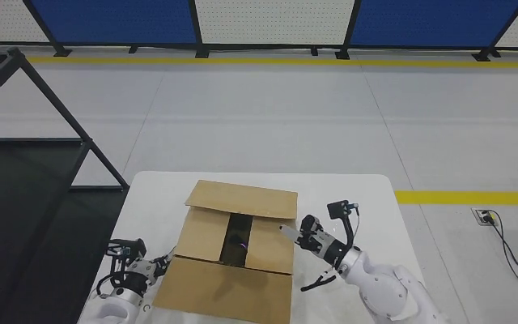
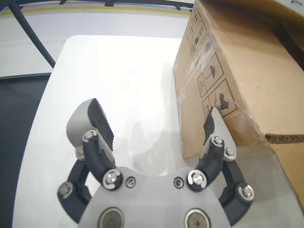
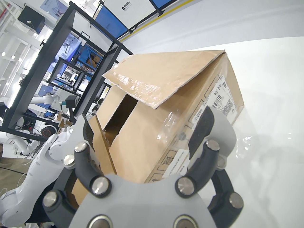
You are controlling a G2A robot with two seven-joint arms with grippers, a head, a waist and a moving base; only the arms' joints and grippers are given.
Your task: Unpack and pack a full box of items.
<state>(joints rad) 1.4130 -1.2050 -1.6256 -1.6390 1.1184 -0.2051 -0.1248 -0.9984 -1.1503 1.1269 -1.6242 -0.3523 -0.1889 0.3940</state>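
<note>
One cardboard box [image 1: 202, 231] stands in the middle of the white bench [image 1: 154, 190]. Its far flap [image 1: 243, 201] is lifted and its near flap [image 1: 227, 290] is folded out toward the robot. Between them the inner flaps leave a dark slot [image 1: 237, 240] down the middle. Clear tape [image 2: 201, 59] clings to the box's seams.

The left gripper [image 2: 154, 105] sits low over the bench just beside the box's left wall. Its jaws are spread wide and hold nothing, and one finger [image 2: 213, 122] is close to the near corner.

The right gripper [image 3: 146, 119] is at the box's right side, also spread wide. One finger [image 3: 204, 129] is over the labelled wall and the other is by the top flaps. Whether either touches the cardboard cannot be told.
</note>
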